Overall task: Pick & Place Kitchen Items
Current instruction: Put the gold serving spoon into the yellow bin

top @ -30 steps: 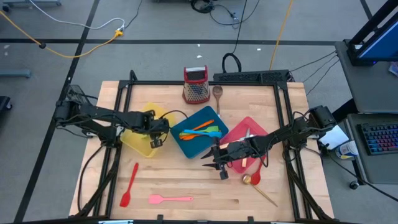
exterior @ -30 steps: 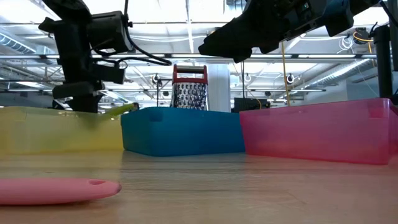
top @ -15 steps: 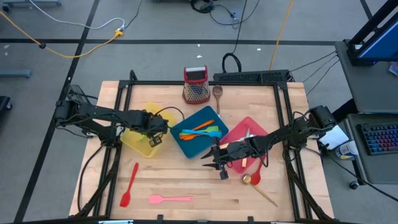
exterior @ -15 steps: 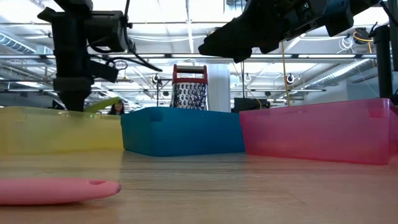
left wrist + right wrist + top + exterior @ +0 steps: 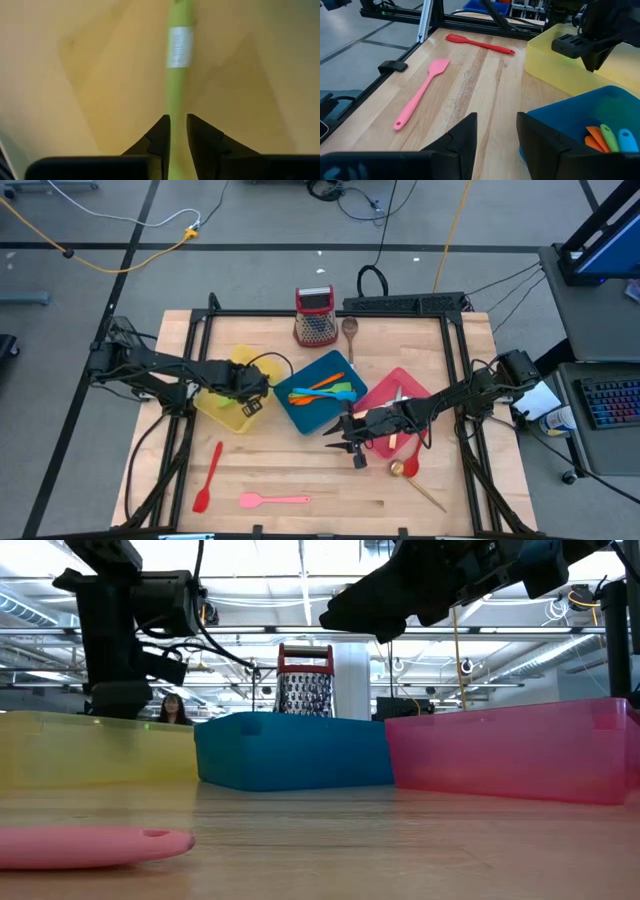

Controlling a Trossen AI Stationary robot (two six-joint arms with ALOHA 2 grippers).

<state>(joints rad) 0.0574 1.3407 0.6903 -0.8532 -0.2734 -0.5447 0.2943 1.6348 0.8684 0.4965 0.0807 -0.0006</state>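
Observation:
My left gripper points down into the yellow tray and is shut on a green utensil with a white label on its handle. The low view hides this utensil behind the tray wall. My right gripper is open and empty above the bare table, in front of the blue tray and the red tray. A pink spatula and a red spatula lie flat on the table near the front left. My left gripper pinches the green utensil's slim handle between its two fingers. The fingers come from above, pointing down, and the handle runs on away from them over the yellow tray's floor. Whether the far end rests on the floor I cannot tell.
The blue tray holds orange, green and blue utensils. The red tray holds pale cutlery. A red-topped grater and a wooden spoon stand at the back. A gold spoon lies at the front right. A person shows in the room behind.
My left gripper has shifted a little toward the table's left edge over the yellow tray. The green utensil's end, which stuck out above the tray's rim, has gone down below it. My right gripper has kept still.

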